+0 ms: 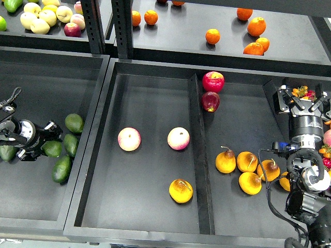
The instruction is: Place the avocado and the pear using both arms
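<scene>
My left gripper point(45, 140) is low over the left tray point(31, 206) and is shut on a dark green avocado point(52, 149). Several other avocados point(61, 169) lie close around it in that tray. The pear point(180, 190), golden-orange with a brown blotch on top, lies alone at the front of the middle tray's left compartment point(129, 206), far from both grippers. My right gripper point(303, 98) is at the far right, pointing away with its fingers spread, and is empty.
Two pink-and-cream apples point(129, 139) lie in the same compartment as the pear. A divider point(199, 155) separates it from stemmed yellow pears point(246, 161) and red apples point(212, 81). Oranges point(212, 36) and pale apples point(40, 26) sit on the back shelves.
</scene>
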You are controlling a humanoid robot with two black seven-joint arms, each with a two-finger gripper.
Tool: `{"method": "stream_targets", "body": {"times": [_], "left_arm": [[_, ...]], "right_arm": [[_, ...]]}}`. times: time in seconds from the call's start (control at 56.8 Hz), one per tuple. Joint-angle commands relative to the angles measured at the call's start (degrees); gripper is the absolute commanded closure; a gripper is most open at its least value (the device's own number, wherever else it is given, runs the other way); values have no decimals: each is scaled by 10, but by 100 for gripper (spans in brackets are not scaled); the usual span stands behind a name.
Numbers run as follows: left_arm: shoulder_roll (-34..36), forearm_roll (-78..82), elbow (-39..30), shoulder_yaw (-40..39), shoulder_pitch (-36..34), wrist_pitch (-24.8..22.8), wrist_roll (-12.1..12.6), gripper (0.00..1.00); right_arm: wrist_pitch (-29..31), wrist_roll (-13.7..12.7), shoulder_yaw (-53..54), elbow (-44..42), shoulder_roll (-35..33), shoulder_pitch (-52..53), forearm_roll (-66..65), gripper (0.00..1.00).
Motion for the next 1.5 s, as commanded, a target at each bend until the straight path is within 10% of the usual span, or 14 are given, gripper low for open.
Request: {"method": "stream_targets", "body": {"times": [0.0,1.478], "left_arm": [[-1,1,12,0,7,0,0,48],[-14,4,48,-16,64,0,0,29]], "right_arm": [[-1,0,0,4,0,-6,6,0],[0,0,-1,4,0,-4,7,0]]}}
